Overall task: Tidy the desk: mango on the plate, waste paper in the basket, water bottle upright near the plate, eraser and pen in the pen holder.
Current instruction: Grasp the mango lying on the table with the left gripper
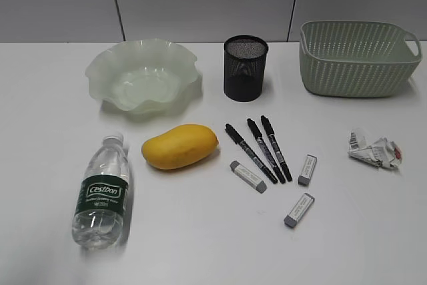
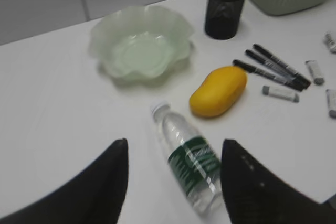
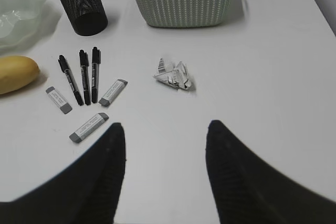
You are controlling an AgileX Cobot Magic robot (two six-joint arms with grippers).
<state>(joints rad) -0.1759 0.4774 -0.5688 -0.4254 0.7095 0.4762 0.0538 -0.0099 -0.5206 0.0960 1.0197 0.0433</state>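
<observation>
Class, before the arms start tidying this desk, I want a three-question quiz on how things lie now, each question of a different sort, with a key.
1. True or false: the water bottle stands upright.
2. How many pens and how many erasers lie on the desk?
3. Which lies nearest the mango? A) basket B) waste paper C) plate

Key: 1. False, it lies on its side. 2. Three pens, three erasers. 3. C.
</observation>
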